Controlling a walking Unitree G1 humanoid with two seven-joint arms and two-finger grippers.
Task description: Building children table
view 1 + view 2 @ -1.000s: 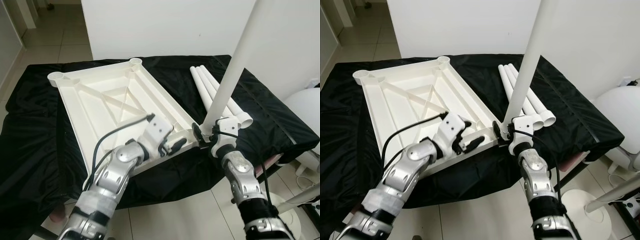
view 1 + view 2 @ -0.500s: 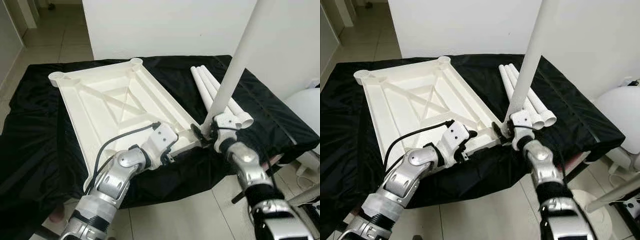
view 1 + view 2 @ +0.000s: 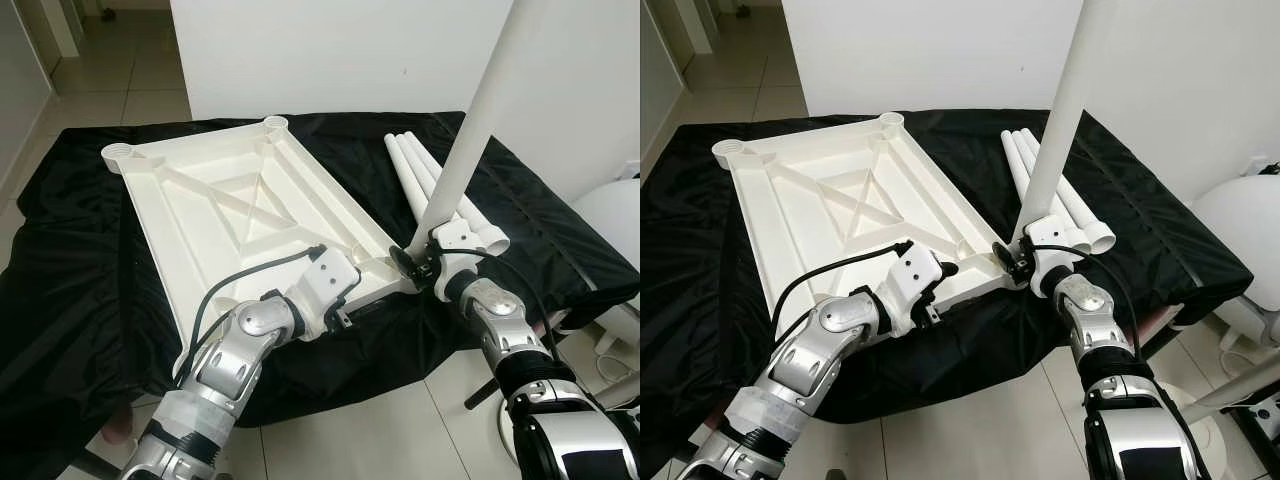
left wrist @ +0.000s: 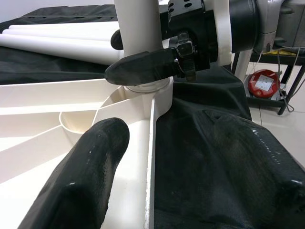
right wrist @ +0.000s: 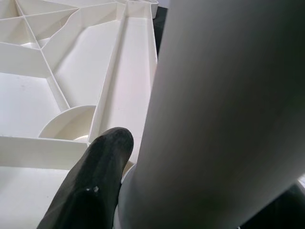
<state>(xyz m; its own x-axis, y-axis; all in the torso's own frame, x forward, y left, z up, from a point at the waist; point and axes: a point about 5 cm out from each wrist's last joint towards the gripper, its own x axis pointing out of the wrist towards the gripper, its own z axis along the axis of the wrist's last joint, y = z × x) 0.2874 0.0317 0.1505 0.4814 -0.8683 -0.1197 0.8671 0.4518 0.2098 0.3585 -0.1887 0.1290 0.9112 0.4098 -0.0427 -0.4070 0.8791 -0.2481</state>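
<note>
Right gripper (image 3: 418, 268) fingers stand open around the upright leg (image 3: 470, 135) standing in the tabletop (image 3: 215, 205) corner socket. Left gripper (image 3: 345, 300) fingers, spread wide, straddle the tabletop's edge wall.

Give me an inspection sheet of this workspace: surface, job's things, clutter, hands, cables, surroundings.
Surface: black cloth covering the worktop.
Job's things: white tabletop lies underside up; one table leg stands upright in its near right corner socket; spare legs lie side by side on the cloth beyond.
Clutter: nothing seen.
Hands: right hand open around the upright leg's base; left hand open, straddling the tabletop's near rim.
Cables: black cable loops over the left arm.
Surroundings: white wall behind, tiled floor, a white round object at right.
</note>
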